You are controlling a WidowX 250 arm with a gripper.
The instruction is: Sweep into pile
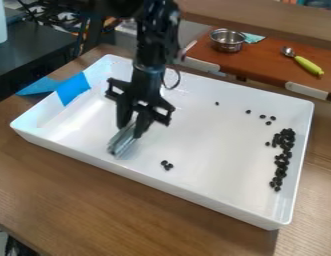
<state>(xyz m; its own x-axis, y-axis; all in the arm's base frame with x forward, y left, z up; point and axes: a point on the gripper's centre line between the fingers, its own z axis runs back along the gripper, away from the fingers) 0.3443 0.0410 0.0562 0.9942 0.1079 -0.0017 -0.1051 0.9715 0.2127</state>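
My gripper (133,131) hangs over the left half of the white tray (194,130), shut on a grey, flat-ended sweeping tool (122,143) that tilts down to the tray floor. To the tool's right, near the front wall, lies a small cluster of dark beans (168,165). A long, dense pile of dark beans (282,159) runs along the right side. A few loose beans (263,116) lie behind that pile, and a single bean (217,103) rests farther left near the back.
Blue tape (73,88) covers part of the tray's left wall. The tray walls stand around the work area. Behind it, on a reddish-brown surface, are a metal pot (228,40) and a spoon with a green handle (308,65).
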